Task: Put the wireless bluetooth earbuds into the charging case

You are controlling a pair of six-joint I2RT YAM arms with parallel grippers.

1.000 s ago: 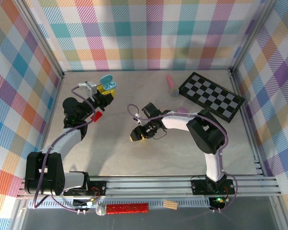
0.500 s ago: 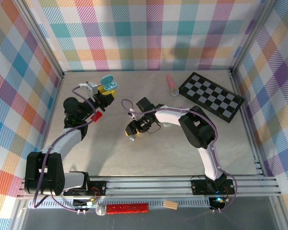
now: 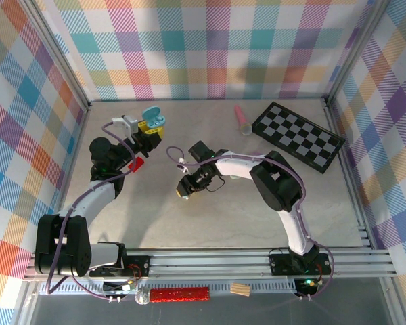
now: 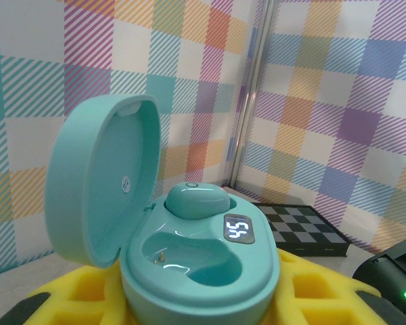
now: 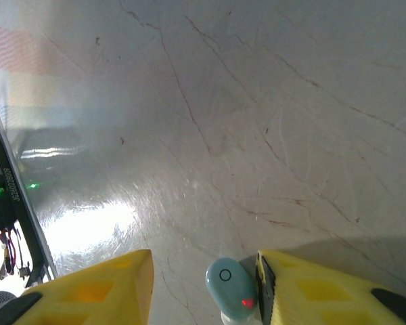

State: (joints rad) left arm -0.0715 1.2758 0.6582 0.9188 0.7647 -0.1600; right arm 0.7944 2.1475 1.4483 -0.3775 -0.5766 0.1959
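Note:
My left gripper (image 3: 149, 128) is shut on a mint charging case (image 3: 152, 116) and holds it up at the back left with its lid (image 4: 105, 186) open. One mint earbud (image 4: 195, 201) sits in the far slot, while the near slot (image 4: 189, 261) is empty. Yellow fingers (image 4: 325, 291) flank the case body. At the middle of the table, my right gripper (image 3: 184, 191) is low and open. Between its yellow fingers (image 5: 101, 281) lies a pale blue-mint earbud (image 5: 230, 284) with a red light. It rests against the right finger, with a gap to the left one.
A black-and-white chessboard (image 3: 299, 135) lies at the back right, with a pink toy microphone (image 3: 241, 120) to its left. A small red piece (image 3: 138, 164) sits beside the left arm. Plaid walls close off the table's back and sides.
The right gripper has moved left across the table, and its jaws have narrowed around the earbud. The left arm and the case have stayed still.

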